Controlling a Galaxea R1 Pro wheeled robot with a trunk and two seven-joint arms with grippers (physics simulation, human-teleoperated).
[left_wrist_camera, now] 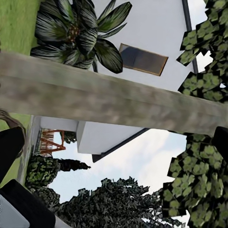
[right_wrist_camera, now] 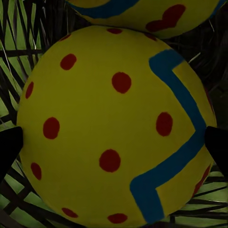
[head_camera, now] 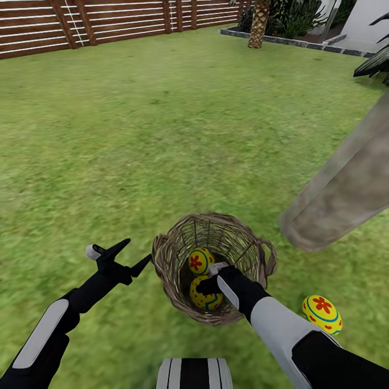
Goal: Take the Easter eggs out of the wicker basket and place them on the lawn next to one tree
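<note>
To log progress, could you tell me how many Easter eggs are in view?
3: two in the wicker basket, the flower egg and the dotted egg at the right gripper; one egg on the lawn near the tree.

A round brown wicker basket (head_camera: 178,254) with see-through woven sides and a loop handle on its rim stands upright on the green lawn (head_camera: 162,135). Two yellow Easter eggs lie inside, touching: a flower egg (head_camera: 200,260) with a red flower and blue band, and nearer, a dotted egg (right_wrist_camera: 114,133) with red dots and a blue zigzag. A third egg (head_camera: 322,314), yellow with a red flower, lies on the grass outside, near the grey-beige mottled tree trunk (head_camera: 346,189).
</note>
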